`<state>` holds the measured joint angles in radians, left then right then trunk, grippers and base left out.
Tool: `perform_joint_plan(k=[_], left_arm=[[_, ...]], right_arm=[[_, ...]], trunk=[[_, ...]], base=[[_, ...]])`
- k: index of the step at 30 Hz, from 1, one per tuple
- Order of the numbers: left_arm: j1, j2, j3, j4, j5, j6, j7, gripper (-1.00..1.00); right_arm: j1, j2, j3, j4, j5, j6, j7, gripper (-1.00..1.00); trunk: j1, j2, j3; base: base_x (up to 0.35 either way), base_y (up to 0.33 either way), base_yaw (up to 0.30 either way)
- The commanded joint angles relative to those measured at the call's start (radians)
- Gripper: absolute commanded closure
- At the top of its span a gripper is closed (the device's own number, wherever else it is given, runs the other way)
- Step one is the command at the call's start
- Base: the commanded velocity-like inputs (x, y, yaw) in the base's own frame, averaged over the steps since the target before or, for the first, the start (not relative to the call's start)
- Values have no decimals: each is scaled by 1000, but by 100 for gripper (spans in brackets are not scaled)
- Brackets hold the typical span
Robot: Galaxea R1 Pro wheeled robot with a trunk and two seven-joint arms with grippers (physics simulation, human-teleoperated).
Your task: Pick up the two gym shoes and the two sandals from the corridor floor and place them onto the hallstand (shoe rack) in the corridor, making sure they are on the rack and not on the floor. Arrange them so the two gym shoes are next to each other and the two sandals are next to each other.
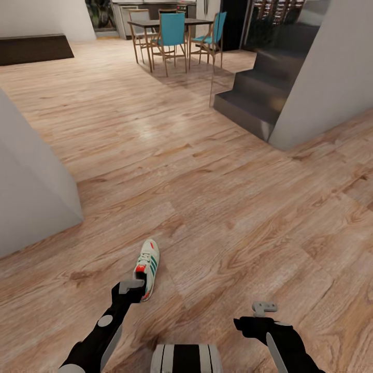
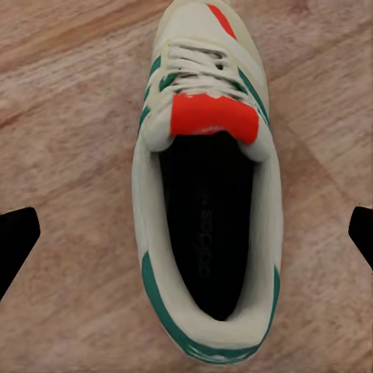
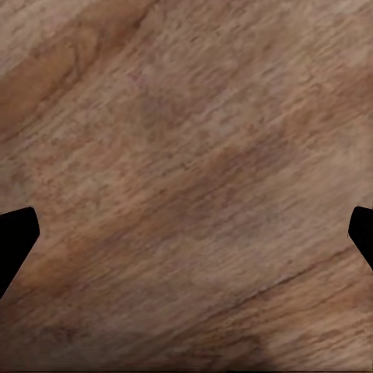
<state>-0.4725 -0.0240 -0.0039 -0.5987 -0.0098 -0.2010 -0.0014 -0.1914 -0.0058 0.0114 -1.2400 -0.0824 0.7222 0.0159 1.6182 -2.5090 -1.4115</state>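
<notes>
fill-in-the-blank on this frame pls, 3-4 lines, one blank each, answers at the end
1. The left gripper hangs over the heel of a gym shoe lying on the ____.
2. Both grippers' jaws are ____; the right gripper holds nothing.
3. The chairs at the far table have ____ backs.
4. The shoe's side stripes are ____.

Missing words: floor; open; blue; green

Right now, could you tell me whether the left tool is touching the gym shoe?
Apart. In the left wrist view the fingertips sit wide on either side of the gym shoe, with bare floor between each and the shoe.
</notes>
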Motion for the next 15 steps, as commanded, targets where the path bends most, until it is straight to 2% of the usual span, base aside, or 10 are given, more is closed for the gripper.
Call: perform_joint_plan(k=[1, 15], left_arm=[[0, 0, 0, 0, -1, -3, 0, -100], [-1, 0, 1, 0, -1, -3, -1, -100]], right_arm=[[0, -1, 1, -1, -8, 4, -3, -100], [0, 0, 2, -1, -8, 4, -3, -100]], trunk=[[0, -1, -6], [7, -4, -83]], base=[[0, 0, 0], [0, 0, 0]])
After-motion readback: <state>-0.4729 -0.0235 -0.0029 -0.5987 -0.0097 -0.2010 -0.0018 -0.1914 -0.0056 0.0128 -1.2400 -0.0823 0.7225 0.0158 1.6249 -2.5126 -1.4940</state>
